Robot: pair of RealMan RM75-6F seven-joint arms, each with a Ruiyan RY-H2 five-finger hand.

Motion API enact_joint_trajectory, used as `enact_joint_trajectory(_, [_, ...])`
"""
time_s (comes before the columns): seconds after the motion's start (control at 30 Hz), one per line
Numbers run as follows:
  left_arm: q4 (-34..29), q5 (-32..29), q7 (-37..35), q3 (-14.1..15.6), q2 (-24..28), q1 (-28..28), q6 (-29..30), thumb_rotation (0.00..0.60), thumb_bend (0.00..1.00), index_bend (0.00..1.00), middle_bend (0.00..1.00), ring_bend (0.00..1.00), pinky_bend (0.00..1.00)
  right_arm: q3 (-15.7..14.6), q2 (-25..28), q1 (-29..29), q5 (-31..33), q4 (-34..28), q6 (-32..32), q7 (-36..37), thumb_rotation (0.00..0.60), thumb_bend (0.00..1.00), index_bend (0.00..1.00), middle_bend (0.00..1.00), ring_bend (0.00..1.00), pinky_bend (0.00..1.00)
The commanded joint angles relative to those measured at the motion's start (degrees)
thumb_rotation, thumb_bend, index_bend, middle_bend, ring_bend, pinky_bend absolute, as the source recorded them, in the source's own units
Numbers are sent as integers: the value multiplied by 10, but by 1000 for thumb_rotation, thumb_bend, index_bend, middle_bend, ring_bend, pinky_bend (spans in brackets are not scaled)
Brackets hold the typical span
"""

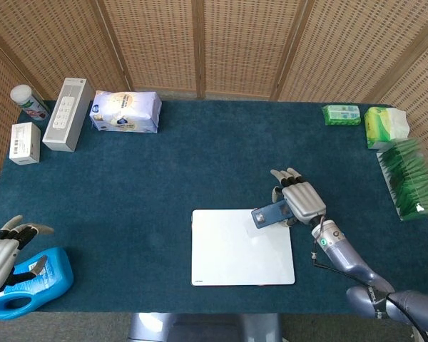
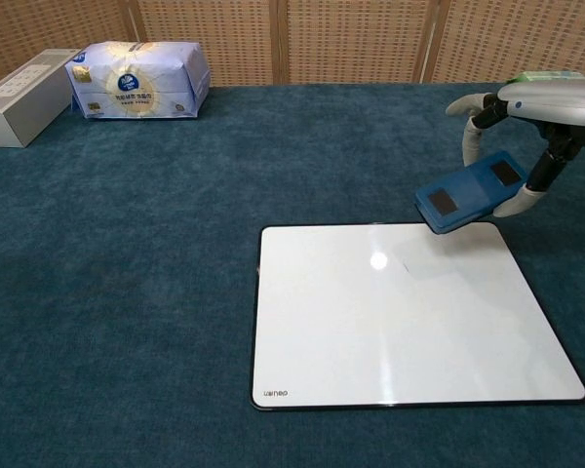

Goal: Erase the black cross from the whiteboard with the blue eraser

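Fingers (image 2: pixel 519 203) of the right hand (image 1: pixel 302 202) grip the blue eraser (image 2: pixel 471 191), tilted above the whiteboard's (image 2: pixel 400 322) far edge; the board looks nearly clean white.

White rectangular whiteboard (image 2: pixel 400 312) lying at table's near centre | blue block eraser (image 2: pixel 471 191) hanging over its far-right corner, in right hand (image 1: pixel 302 201) | blue plastic jug (image 1: pixel 30 283) sitting far left, beside left hand (image 1: pixel 1 255)

You're at a staged test table (image 1: pixel 200 157) in blue cloth, closed in by wicker screens (image 1: pixel 235 43); household goods line its edges: tissue pack (image 1: pixel 125 112), power strip (image 1: pixel 68 114), detergent jug (image 1: pixel 32 281), green packets (image 1: pixel 385 125)
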Motion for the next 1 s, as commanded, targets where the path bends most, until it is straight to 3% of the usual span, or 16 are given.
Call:
enact_joint_trajectory(0.03, [2,-1,-3,2,3,4,5,600,491,269,292,225,71,5,-9,3,13,15,-4,-3,600,32,651,62,0,0])
enact_joint_trajectory(0.6, [0,6,-5,5,5,9,12,600,490,270,293,224,71,30,-35,19,61,70,-16,-19,600,36,634,52,0,0])
enact_joint_trajectory(1.0, [-4,3,1,2,1,0,-2,600,490,269,293,224,71,-2,-16,6,49,16,-30,-28,600,35,634,53,0,0])
